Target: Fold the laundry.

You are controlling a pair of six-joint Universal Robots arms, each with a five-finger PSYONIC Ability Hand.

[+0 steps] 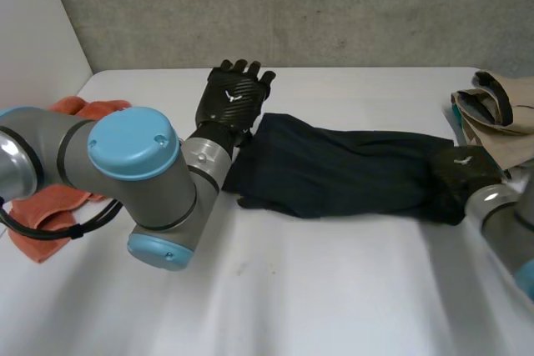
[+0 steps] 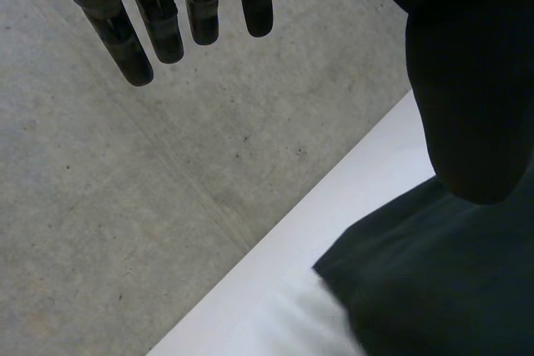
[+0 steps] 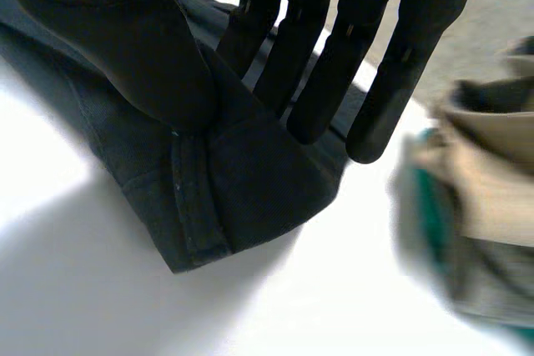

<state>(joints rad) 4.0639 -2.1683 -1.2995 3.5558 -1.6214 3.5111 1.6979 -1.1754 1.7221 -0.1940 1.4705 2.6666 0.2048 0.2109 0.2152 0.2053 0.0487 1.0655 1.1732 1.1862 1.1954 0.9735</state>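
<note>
Two hands frame the job: our left hand [image 1: 234, 96], fingers straight and empty, hovers at one end of the dark garment [image 1: 350, 171] stretched across the table [image 1: 292, 289], our right hand [image 1: 467, 171] grips and moves the other end, so we judge folding barely begun, with a firm left-hand grip needed next.
</note>
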